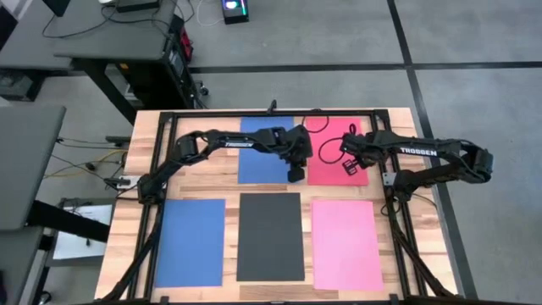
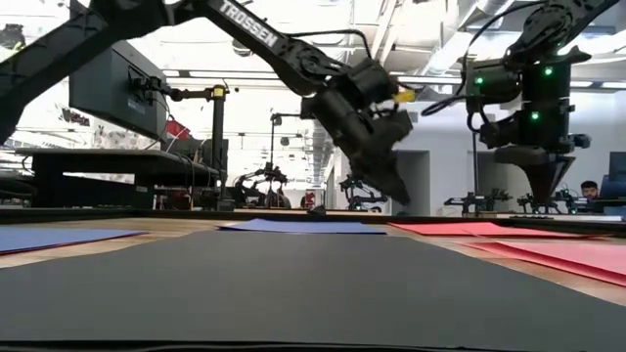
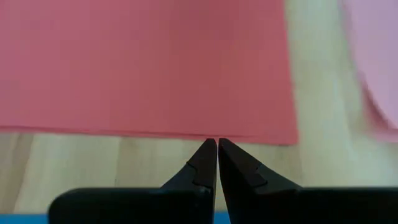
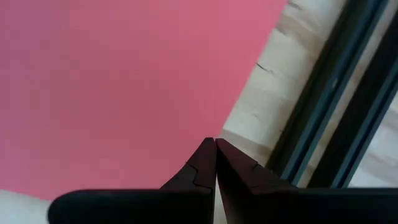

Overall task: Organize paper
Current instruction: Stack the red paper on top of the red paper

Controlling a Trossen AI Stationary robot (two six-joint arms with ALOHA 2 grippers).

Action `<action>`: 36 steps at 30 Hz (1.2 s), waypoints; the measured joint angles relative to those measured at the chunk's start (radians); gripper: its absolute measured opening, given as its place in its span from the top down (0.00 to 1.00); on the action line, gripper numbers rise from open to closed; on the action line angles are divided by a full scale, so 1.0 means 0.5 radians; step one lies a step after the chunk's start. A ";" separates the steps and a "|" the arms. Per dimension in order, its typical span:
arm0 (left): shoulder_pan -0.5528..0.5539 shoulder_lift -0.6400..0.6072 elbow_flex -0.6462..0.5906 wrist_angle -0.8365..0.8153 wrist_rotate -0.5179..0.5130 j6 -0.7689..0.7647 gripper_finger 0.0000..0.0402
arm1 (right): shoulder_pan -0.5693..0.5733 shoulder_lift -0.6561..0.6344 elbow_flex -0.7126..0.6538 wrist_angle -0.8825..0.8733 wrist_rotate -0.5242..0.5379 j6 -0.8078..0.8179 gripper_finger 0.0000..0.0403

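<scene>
Five sheets of paper lie flat on the wooden table: a blue one (image 1: 254,152) and a red one (image 1: 332,169) at the far side, and a blue (image 1: 190,243), a dark grey (image 1: 270,237) and a pink one (image 1: 347,245) at the near side. My left gripper (image 1: 294,175) is shut and hangs above the gap between the far blue sheet and the red sheet (image 3: 143,62), pointing slantwise down. My right gripper (image 1: 347,167) is shut and hangs over the red sheet (image 4: 112,81) near its right edge. In the low view both grippers (image 2: 401,198) (image 2: 548,200) stand clear of the table.
A black frame rail (image 1: 391,182) runs along the table's right side, close to the red sheet; another (image 1: 152,212) runs along the left. A black cable (image 1: 326,135) hangs in the air above the red sheet's far part. Bare wood (image 1: 306,233) shows between the sheets.
</scene>
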State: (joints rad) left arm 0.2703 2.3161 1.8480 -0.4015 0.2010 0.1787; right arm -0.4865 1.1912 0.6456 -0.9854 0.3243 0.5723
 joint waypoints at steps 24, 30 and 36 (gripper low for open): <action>-0.082 0.128 0.101 -0.158 -0.205 -0.089 1.00 | -0.092 0.016 -0.354 0.154 -0.083 0.605 1.00; -0.083 0.172 0.103 -0.141 -0.197 -0.107 1.00 | -0.092 0.013 -0.408 0.248 -0.100 0.607 1.00; -0.085 0.172 0.100 -0.142 -0.203 -0.124 1.00 | -0.092 0.013 -0.411 0.266 -0.103 0.622 1.00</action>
State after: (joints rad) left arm 0.2279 2.4023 1.8980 -0.4723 0.0994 0.1170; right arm -0.5324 1.1976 0.4400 -0.8522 0.2726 0.8833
